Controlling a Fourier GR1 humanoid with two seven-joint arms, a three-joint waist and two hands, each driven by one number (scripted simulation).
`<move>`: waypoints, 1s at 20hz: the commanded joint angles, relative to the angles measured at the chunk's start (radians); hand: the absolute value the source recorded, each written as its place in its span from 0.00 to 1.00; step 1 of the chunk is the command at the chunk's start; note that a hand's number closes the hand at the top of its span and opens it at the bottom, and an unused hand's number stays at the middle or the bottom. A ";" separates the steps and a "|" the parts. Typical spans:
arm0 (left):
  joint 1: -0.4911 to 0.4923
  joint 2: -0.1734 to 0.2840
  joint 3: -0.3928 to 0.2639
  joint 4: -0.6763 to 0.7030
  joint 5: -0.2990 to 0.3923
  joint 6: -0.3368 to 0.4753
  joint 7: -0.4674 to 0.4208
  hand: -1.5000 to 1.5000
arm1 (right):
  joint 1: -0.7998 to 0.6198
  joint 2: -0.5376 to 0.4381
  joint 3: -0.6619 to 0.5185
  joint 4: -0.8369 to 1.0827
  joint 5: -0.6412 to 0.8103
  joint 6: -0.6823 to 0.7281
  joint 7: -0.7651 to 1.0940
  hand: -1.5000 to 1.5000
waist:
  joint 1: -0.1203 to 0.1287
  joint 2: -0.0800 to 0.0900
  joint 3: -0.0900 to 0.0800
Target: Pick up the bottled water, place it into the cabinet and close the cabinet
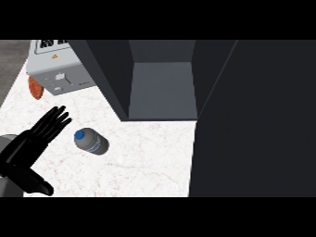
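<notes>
Left hand [32, 146] sits nearest, low at the near left, palm side-on, fingers [54, 120] straight and held together, pointing far-right; holds nothing. Right hand not in view.

Far left on the table [147, 162]: grey toaster [59, 69], a reddish round item [35, 87] touching its near-left corner; identity unclear.

Just right of the fingertips, apart from them: bottled water [91, 141], standing upright on the marble top, blue cap [80, 135] on top. Not yet grasped.

Right again, and farther off: dark cabinet [161, 88], open, grey floor visible inside, side walls standing up around it. Large dark panel [263, 120] fills the right side, probably the open door; cannot confirm.

Step in hand, as I judge it: the reach to grasp. To do it well:
- spread thumb from fingers before closing in
- come at the bottle's body across its long axis, not over the cap
- wrap mid-body so it cannot tip over on the smooth top
- lift clear before swinging right toward the opening, minding the cabinet's near-left wall edge.
</notes>
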 commanded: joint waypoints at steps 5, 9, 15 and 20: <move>-0.150 0.034 0.006 0.367 -0.126 0.028 -0.158 0.00 | 0.007 0.010 0.016 0.024 -0.014 -0.004 -0.035 0.00 | -0.004 0.002 0.000; -0.225 -0.008 -0.035 0.502 -0.186 0.077 -0.219 0.00 | -0.009 -0.046 -0.056 -0.012 -0.084 0.028 0.007 0.00 | -0.005 0.002 -0.001; -0.290 0.039 -0.017 0.704 -0.194 0.043 -0.305 0.00 | 0.094 -0.083 -0.046 -0.090 -0.107 0.056 -0.008 0.00 | -0.012 0.003 -0.001; -0.355 0.032 -0.038 0.807 -0.234 0.063 -0.396 0.00 | 0.112 -0.071 -0.025 -0.015 -0.052 0.072 -0.095 0.00 | -0.021 0.004 -0.002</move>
